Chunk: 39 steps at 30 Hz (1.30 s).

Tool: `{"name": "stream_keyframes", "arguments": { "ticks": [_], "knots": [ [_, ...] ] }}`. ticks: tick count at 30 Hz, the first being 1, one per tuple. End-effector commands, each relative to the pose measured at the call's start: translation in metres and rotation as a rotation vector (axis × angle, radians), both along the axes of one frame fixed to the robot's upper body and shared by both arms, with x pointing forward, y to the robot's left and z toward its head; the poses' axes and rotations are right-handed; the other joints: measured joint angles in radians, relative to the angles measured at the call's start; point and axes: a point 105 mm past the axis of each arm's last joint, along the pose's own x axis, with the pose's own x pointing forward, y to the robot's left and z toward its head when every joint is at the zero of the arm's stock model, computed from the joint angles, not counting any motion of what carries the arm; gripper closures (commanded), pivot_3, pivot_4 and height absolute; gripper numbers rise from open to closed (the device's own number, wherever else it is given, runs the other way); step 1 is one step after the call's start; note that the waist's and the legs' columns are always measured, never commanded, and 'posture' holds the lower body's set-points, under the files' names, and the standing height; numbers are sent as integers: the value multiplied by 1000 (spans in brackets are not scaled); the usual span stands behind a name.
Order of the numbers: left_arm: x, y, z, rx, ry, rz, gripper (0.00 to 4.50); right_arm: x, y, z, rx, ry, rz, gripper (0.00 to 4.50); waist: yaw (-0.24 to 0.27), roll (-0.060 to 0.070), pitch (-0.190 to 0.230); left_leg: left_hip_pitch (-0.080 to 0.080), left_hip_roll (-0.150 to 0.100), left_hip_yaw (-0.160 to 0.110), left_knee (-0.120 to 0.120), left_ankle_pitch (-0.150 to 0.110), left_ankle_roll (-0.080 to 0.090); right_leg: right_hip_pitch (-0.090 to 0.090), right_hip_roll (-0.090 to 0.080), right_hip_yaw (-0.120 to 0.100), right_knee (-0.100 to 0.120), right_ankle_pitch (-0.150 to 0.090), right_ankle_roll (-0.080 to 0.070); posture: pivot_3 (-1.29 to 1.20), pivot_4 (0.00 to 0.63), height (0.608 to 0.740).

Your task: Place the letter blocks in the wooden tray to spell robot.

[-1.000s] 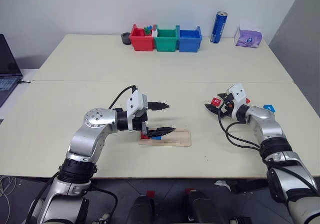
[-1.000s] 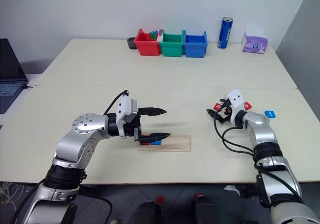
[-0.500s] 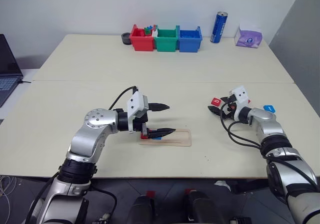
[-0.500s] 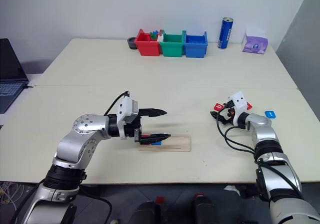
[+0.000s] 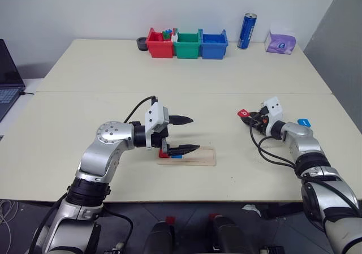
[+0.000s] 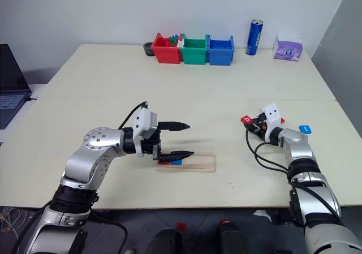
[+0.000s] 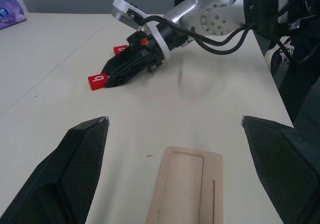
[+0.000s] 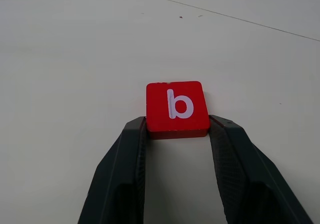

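Note:
The wooden tray (image 5: 195, 156) lies near the table's front, with a red letter block (image 5: 163, 152) and a blue one (image 5: 176, 156) at its left end. My left gripper (image 5: 195, 133) hovers open over that end, one finger further back than the other. To the right, my right gripper (image 8: 178, 123) is shut on the red "b" block (image 8: 177, 108), its fingers pressed against the block's two sides on the tabletop. Just beyond my right wrist lies another red block (image 7: 120, 49). A blue block (image 5: 304, 121) rests further right.
Red (image 5: 160, 43), green (image 5: 188, 44) and blue (image 5: 215, 44) bins stand in a row at the table's far edge, with a blue can (image 5: 247, 31) and a tissue pack (image 5: 280, 41) to their right. A laptop (image 5: 8, 84) sits at the far left.
My right gripper's fingers have closed from wide open onto the red "b" block. The left arm has kept still.

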Motion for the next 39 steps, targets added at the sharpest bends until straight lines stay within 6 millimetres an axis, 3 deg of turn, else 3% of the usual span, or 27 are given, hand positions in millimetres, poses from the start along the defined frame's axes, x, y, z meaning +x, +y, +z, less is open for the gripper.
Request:
{"name": "stream_keyframes", "arguments": {
  "ticks": [1, 4, 8, 12, 17, 19, 28, 31, 35, 39],
  "knots": [
    [-7, -1, 6, -14, -26, -20, 0, 0, -5, 10, -20, -37, -75, 3045, 0, 0, 0, 0, 0, 0, 0, 0, 0, 0, 0, 0, 0, 0, 0, 0, 150, 740],
    [-15, 2, 4, -6, -17, -24, 0, -17, -6, 16, -34, -49, -206, 3045, 1, 1, 0, 0, 1, -1, 0, 0, 0, 0, 0, 1, 0, 0, 0, 0, 150, 740],
    [-26, 6, -3, 9, 7, -31, 0, -70, 12, 18, 2, 36, -345, 3045, 6, 2, -1, -2, 2, -5, -2, 0, 0, -1, -1, -1, 0, -1, -1, 0, 150, 740],
    [-31, 2, -5, 6, 17, -43, 0, -119, 34, 6, -1, 147, -405, 3045, 5, 2, -1, -1, 1, -5, -1, 0, 0, 0, -1, -1, 0, -1, 0, 0, 150, 740],
    [-34, -6, -5, -1, 24, -75, 0, -156, 53, -12, -6, 280, -470, 3045, 4, 2, -1, 0, 0, -3, -1, 0, 0, 0, 0, 0, -1, -4, 5, 0, 150, 740],
    [-32, -7, -6, 0, 25, -78, 0, -158, 53, -16, -8, 304, -485, 3045, 2, 2, -2, 0, 0, -3, -1, 0, 0, 0, 1, 0, -1, -4, 5, 0, 150, 740],
    [-29, -7, -5, 1, 20, -80, 0, -152, 55, 0, 21, 260, -425, 12, 1, 1, -2, 0, 0, -2, -1, 0, 0, 0, 1, -1, -2, -4, 5, 0, 150, 740],
    [-30, -7, -6, -1, 21, -76, 0, -147, 43, 14, -30, 178, -383, 12, 1, 1, -2, 0, 0, -1, -1, 0, 0, 0, 1, -1, -3, -4, 5, 0, 150, 740],
    [-29, -6, -6, -3, 19, -70, 0, -123, 25, 52, -78, 12, -292, 12, -1, 1, -1, 0, 0, 0, -1, 0, 0, 0, 1, -2, -4, -4, 5, 0, 150, 740],
    [-27, -7, -6, -6, 18, -68, 0, -103, 36, 90, -76, -115, -14, 12, -5, 1, -1, 0, 1, -1, -2, 0, 0, 0, 3, -1, -5, -4, 5, 0, 150, 740]
  ]
}}
